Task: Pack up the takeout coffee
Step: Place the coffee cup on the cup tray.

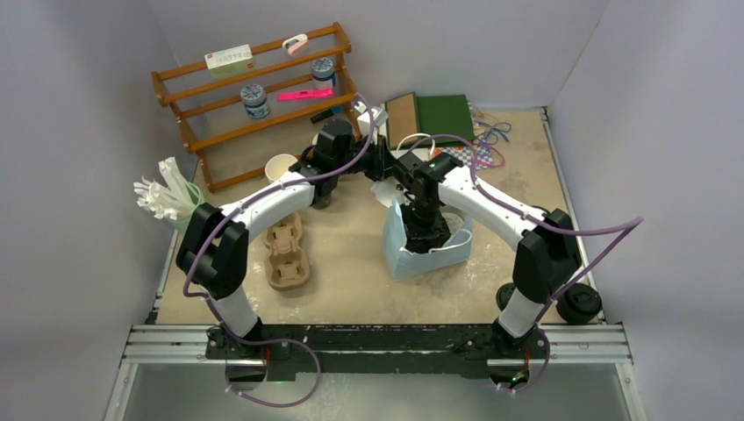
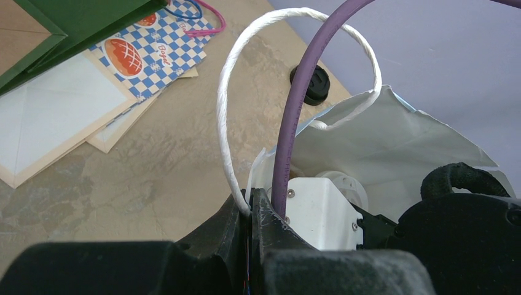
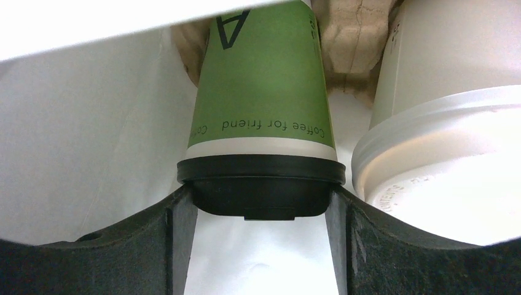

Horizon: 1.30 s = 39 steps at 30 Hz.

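A green paper cup [image 3: 261, 92] with a black lid [image 3: 261, 184] hangs upside down in the right wrist view, beside a cream-white cup with a white lid [image 3: 442, 153]. Both sit in a brown pulp carrier [image 3: 356, 37] inside the light-blue paper bag [image 1: 411, 256]. My right gripper [image 3: 261, 206] is down in the bag, its fingers pressed on both sides of the black lid. My left gripper [image 2: 250, 200] is shut on the bag's white rope handle [image 2: 226, 117] at the bag's rim [image 2: 399, 135], holding it up.
A second pulp carrier [image 1: 285, 254] lies left of the bag. A lidless cream cup [image 1: 281, 167] and a wooden shelf [image 1: 254, 88] stand at the back left. Flat bags [image 1: 439, 114] lie at the back. Black lids [image 1: 579, 303] sit at the right.
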Available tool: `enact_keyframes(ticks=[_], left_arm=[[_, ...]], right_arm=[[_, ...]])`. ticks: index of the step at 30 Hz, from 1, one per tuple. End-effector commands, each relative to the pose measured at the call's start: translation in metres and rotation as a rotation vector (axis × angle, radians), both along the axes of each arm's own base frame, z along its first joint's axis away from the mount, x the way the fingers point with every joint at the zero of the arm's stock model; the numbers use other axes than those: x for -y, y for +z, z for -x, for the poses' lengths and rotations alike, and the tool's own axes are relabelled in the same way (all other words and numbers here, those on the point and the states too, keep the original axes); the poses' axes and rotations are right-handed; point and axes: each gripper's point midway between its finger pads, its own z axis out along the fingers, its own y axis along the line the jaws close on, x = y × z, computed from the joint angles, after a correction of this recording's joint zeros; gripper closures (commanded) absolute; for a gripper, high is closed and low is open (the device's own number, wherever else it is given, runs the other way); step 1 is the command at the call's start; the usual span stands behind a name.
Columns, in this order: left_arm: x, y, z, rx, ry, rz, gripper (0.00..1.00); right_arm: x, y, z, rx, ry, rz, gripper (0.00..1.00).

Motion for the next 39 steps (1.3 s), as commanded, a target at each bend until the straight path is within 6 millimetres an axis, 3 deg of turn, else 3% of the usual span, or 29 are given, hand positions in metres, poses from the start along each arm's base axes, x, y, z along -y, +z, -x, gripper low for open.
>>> enact_keyframes(ticks=[1,3,8,11,18,24,30,37,39], left_arm=[[0.025,0.013,0.065,-0.045,-0.248,0.054,1.0],[0.024,0.012,0.064,-0.038,-0.241,0.047,1.0],[0.021,0.012,0.059,-0.014,-0.225,0.014,1.0],[0.02,0.011,0.058,-0.018,-0.217,0.01,1.0],[0.018,0.005,0.052,-0.05,-0.179,0.02,1.0],[0.02,-0.004,0.044,-0.112,-0.168,0.034,1.0],[0.02,-0.007,0.044,-0.121,-0.164,0.035,1.0],[0.018,-0.01,0.045,-0.111,-0.169,0.019,1.0],[0.018,-0.013,0.046,-0.114,-0.171,0.012,1.0]], right_arm=[[-0.008,-0.066,-0.035,0.099,-0.03,0.052,1.0],[-0.01,-0.062,-0.039,0.123,-0.028,0.047,1.0],[-0.027,-0.008,-0.058,0.265,-0.047,-0.082,0.86],[-0.029,0.012,-0.06,0.325,-0.053,-0.133,0.83],[-0.025,0.01,-0.055,0.365,-0.06,-0.167,0.87],[-0.028,0.018,-0.063,0.433,-0.053,-0.201,0.73],[-0.029,0.037,-0.068,0.491,-0.072,-0.235,0.7],[-0.026,0.052,-0.068,0.522,-0.076,-0.249,0.31],[-0.026,0.056,-0.067,0.527,-0.077,-0.254,0.26]])
